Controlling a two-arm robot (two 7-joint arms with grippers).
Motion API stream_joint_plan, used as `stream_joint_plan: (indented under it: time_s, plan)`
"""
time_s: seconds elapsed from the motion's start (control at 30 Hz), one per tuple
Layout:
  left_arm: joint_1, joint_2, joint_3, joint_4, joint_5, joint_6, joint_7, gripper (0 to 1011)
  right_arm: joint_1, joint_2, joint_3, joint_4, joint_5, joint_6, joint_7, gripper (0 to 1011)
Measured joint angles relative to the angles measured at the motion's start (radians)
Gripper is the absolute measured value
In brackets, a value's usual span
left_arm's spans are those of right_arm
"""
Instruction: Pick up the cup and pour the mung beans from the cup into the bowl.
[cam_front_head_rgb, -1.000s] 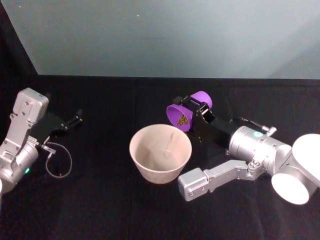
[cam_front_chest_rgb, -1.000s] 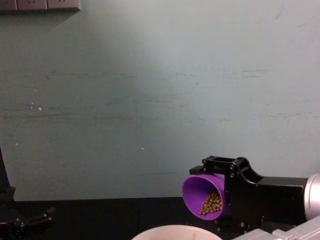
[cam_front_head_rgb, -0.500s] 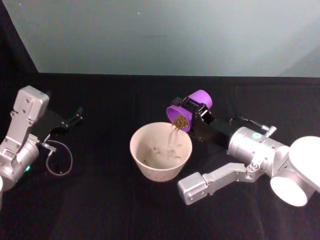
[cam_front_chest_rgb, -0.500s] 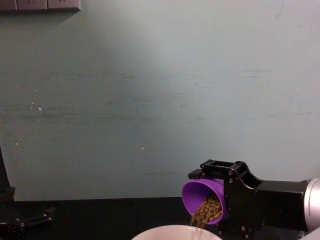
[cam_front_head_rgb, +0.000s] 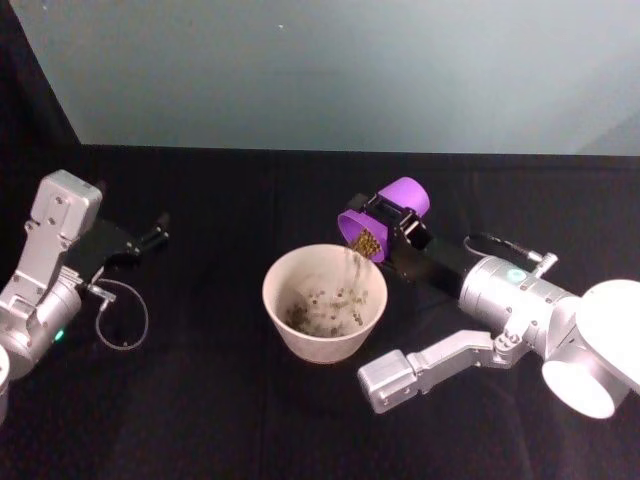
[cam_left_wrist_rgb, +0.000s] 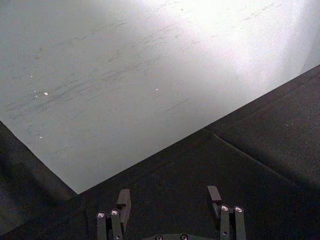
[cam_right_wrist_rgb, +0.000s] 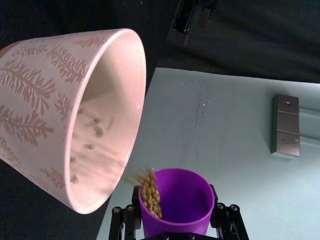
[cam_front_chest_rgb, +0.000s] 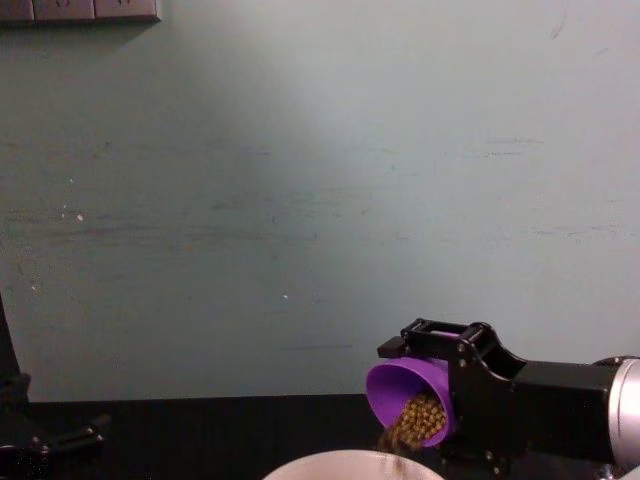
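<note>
Now mid-pour: right gripper (cam_front_head_rgb: 382, 214) clamps the cup (cam_front_head_rgb: 408, 193), tipped w/ rim over the bowl (cam_front_head_rgb: 322, 345) so mung beans (cam_front_head_rgb: 365, 241) drop inside, not on the table. Left gripper (cam_front_head_rgb: 152, 235) idles far left, fingers spread & empty.

The right gripper (cam_front_head_rgb: 388, 215) is holding the purple cup (cam_front_head_rgb: 408, 191) tipped over the bowl (cam_front_head_rgb: 322, 345). Mung beans (cam_front_head_rgb: 365, 241) are falling in. The left gripper (cam_front_head_rgb: 155, 233) is sitting near the table's (cam_front_head_rgb: 220, 420) left edge.
</note>
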Motion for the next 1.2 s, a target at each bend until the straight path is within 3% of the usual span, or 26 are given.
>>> stream_joint_plan:
  time_s: [0.47,0.7,1.2]
  plan:
    - [0.000,0.000,0.000,0.000,0.000,0.000,0.000,1000,0.006,0.007,-0.032,-0.005,-0.098,0.041,-0.051,746]
    - [0.000,0.000,0.000,0.000,0.000,0.000,0.000,1000,0.021,0.017,-0.070,-0.008,-0.198,0.084,-0.079,746]
    - [0.000,0.000,0.000,0.000,0.000,0.000,0.000,1000,0.046,0.033,-0.121,-0.006,-0.320,0.144,-0.117,746]
